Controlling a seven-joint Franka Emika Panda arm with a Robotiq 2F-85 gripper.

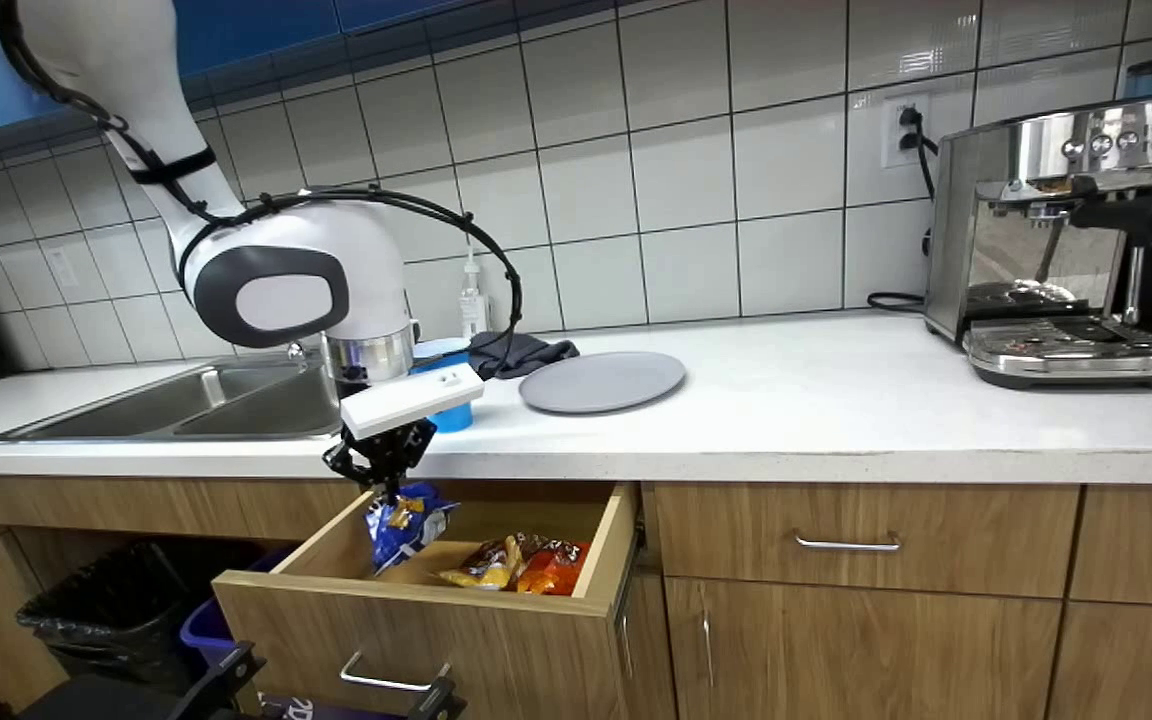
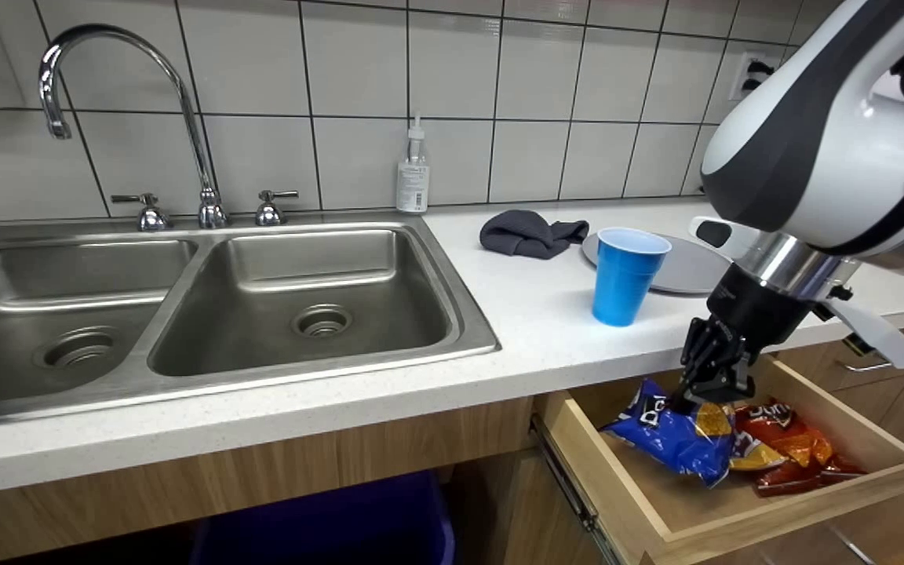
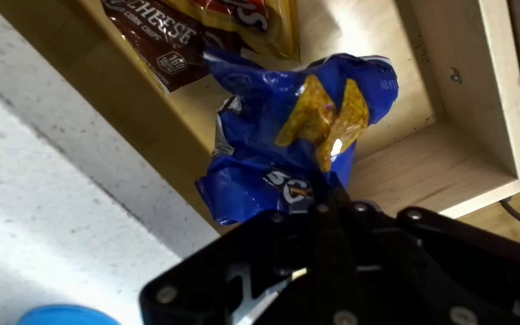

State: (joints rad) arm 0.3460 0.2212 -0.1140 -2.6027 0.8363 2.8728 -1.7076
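A Franka arm [image 1: 161,110] in glossy white shows smooth, rounded curves, one side marked by a dark grey oval [image 1: 216,295] with a light centre. Black cables [image 1: 466,222] run along the outside in a wide loop, and a black band [image 1: 176,168] wraps the white surface. A silver collar [image 1: 373,352] shines above a white box [image 1: 411,400]. The gripper [image 3: 327,185] is black and angular, its surfaces dotted with round metal screws [image 3: 167,294].
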